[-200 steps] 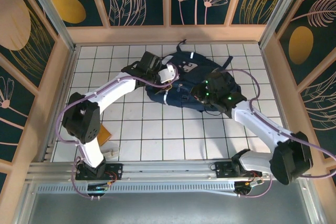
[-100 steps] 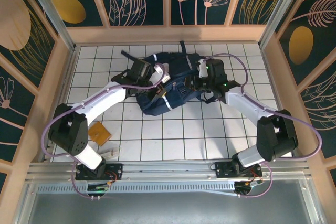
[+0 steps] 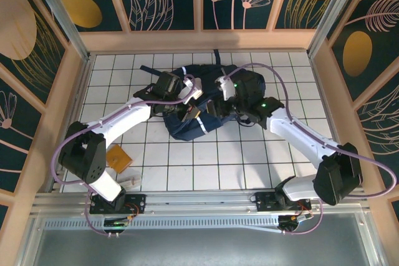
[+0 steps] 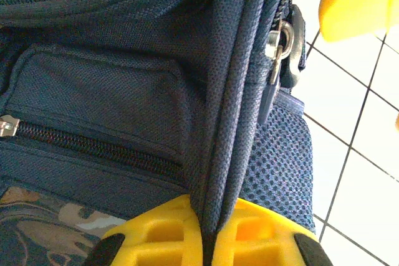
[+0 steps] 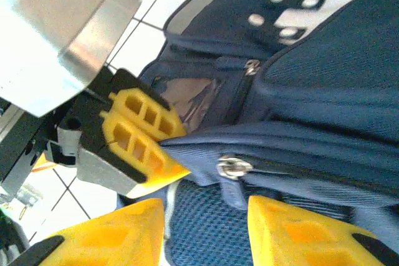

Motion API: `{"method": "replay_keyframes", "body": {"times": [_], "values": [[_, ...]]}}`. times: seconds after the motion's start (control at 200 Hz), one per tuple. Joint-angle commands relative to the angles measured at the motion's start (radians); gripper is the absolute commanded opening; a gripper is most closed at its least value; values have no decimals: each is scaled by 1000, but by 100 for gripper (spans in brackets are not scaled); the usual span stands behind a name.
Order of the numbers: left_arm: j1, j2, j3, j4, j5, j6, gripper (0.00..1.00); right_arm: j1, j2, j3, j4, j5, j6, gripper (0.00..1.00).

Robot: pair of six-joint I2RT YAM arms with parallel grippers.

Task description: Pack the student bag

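Pinching student bag [image 4: 93,4] seam [image 4: 232,91] | left gripper [image 4: 209,236] | front pocket [image 4: 100,101] zipped

Bag [image 3: 186,126]: big dark navy backpack, lying flat-ish & crumpled on white tiled table [image 3: 187,166], far-centre. Black straps stick out at far end & far-left side. Thin pale stripe across near part. Lt grey patch [image 5: 293,14] w/ dots on front. Small pocket zip [image 4: 93,144] shut. Metal zip pull [image 4: 278,40] by mesh side panel.
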Motion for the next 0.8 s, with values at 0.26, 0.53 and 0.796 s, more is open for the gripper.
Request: {"method": "replay_keyframes", "body": {"times": [0.26, 0.53, 0.796], "values": [[-11, -7, 46, 129, 169, -39, 0, 111, 162, 184, -160, 446, 271, 34], [-10, -12, 44, 134, 138, -40, 0, 240, 261, 305, -320, 846, 497, 24], [-11, -5, 49, 116, 100, -19, 0, 253, 235, 312, -363, 907, 475, 3]]}}
